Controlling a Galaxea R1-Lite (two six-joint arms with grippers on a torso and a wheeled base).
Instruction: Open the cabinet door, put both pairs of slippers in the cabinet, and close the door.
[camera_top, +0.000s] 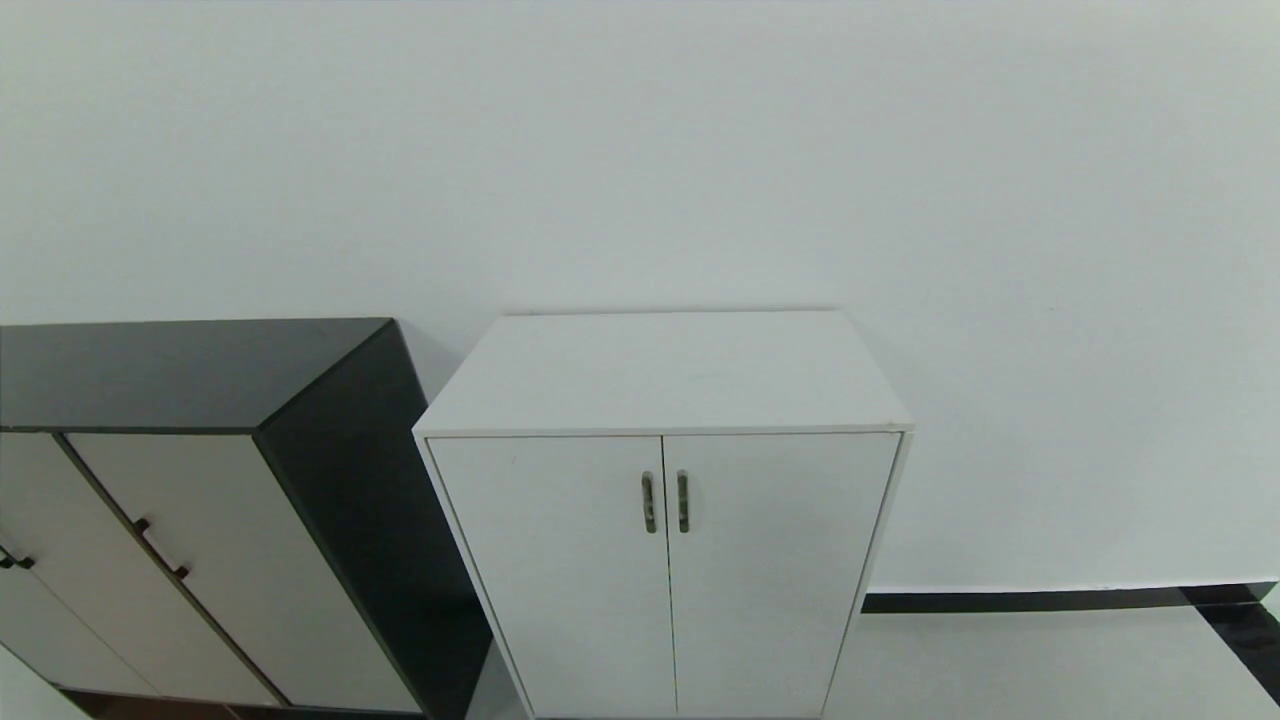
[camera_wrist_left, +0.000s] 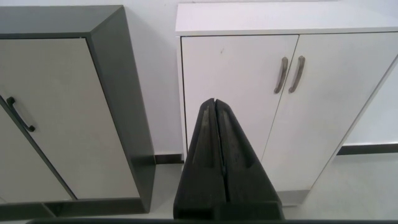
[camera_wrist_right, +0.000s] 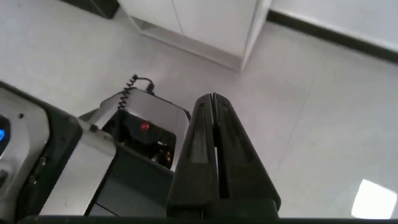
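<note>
A white two-door cabinet (camera_top: 665, 560) stands against the wall with both doors shut and two metal handles (camera_top: 665, 502) side by side at the middle seam. In the left wrist view the cabinet (camera_wrist_left: 249, 93) faces my left gripper (camera_wrist_left: 215, 102), whose black fingers are pressed together, empty, some way in front of the left door. My right gripper (camera_wrist_right: 214, 98) is shut and empty, held above the pale floor, with the cabinet's bottom corner (camera_wrist_right: 239, 56) farther off.
A black-framed cabinet (camera_top: 200, 500) with pale doors and dark handles stands close on the white cabinet's left, with a narrow gap between them. A black skirting strip (camera_top: 1050, 600) runs along the wall at the right, above open pale floor (camera_top: 1030, 665).
</note>
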